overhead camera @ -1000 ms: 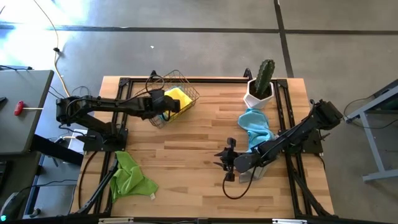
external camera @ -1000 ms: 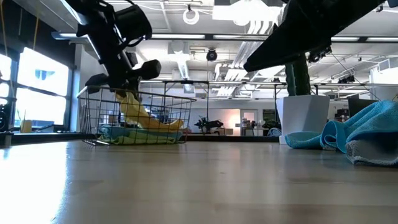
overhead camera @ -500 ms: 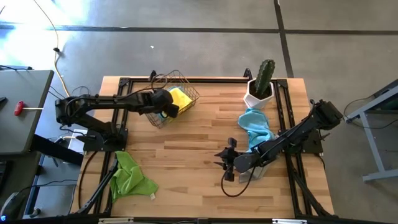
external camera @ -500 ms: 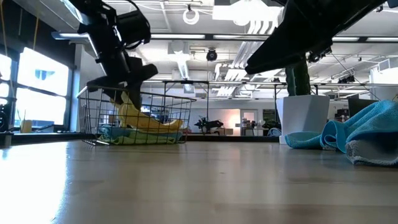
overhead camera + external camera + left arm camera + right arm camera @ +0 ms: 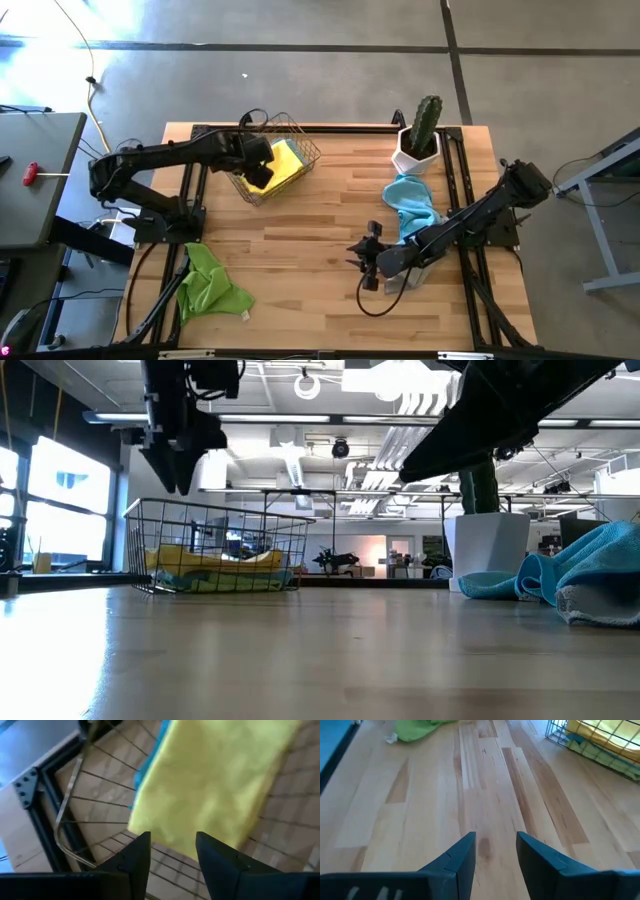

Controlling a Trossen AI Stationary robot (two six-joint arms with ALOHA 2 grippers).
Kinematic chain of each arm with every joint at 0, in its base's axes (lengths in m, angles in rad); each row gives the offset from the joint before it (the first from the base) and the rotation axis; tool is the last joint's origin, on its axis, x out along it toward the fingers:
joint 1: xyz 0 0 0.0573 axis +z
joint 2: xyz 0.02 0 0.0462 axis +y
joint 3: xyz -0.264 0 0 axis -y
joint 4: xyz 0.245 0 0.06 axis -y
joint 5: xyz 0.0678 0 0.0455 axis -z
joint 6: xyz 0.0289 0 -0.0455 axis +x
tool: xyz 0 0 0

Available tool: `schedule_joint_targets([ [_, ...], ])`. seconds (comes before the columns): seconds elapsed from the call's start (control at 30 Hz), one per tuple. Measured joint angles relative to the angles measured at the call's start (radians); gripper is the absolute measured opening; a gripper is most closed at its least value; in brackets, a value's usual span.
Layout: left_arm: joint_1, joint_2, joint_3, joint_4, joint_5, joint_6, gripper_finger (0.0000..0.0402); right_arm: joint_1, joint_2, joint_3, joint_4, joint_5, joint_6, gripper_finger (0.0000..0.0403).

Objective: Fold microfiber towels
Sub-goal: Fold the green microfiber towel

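Observation:
A yellow towel (image 5: 288, 160) lies in the wire basket (image 5: 308, 150) at the table's far left, on top of a light blue one (image 5: 150, 767) and a green one (image 5: 215, 582). My left gripper (image 5: 172, 845) hangs open above the basket (image 5: 183, 485), clear of the yellow towel (image 5: 215, 780). A light blue towel (image 5: 412, 205) lies crumpled on the table by the right arm. A lime green towel (image 5: 210, 285) lies crumpled at the near left corner. My right gripper (image 5: 365, 262) stands open over bare wood (image 5: 495, 845) near the table's middle.
A white pot with a cactus (image 5: 418, 140) stands at the far right, behind the blue towel (image 5: 580, 575). A grey cloth (image 5: 412, 278) shows partly under the right arm. Bare wood (image 5: 300, 240) lies between the basket and my right gripper.
My left gripper has opened, let go of the yellow towel and risen above the basket, turning as it rose. The towel, drawn up in a peak a second ago, has dropped and lies flat in the basket.

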Motion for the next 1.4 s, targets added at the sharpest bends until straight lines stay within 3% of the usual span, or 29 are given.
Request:
schedule_joint_targets([
  [0.17, -0.103, 0.0, 0.009, -0.007, 0.165, 0.0, 0.0145, 0.0, -0.069, 0.0, -0.139, -0.002, 0.089, 0.0134],
  [0.3, -0.272, 0.0, 0.008, 0.0, 0.263, -0.045, 0.0145, 0.0, -0.125, 0.0, -0.286, -0.091, 0.24, 0.0134],
  [0.47, -0.533, 0.0, 0.008, 0.004, 0.263, -0.171, 0.0145, 0.003, -0.136, 0.0, -0.417, -0.198, 0.367, 0.0134],
  [0.67, -0.844, 0.013, 0.008, 0.003, 0.227, -0.412, 0.0145, 0.003, -0.128, 0.0, -0.431, -0.204, 0.403, 0.0134],
  [0.87, -1.065, 0.072, 0.008, -0.005, 0.23, -0.626, 0.0145, 0.003, -0.128, 0.0, -0.421, -0.198, 0.392, 0.0134],
  [1.13, -1.245, 0.229, 0.007, -0.022, 0.401, -0.648, 0.0145, 0.003, -0.128, 0.0, -0.415, -0.138, 0.392, 0.0134],
  [1.4, -1.295, 0.354, 0.007, -0.082, 0.555, -0.722, 0.0145, 0.005, -0.128, 0.0, -0.37, -0.13, 0.392, 0.0134],
])
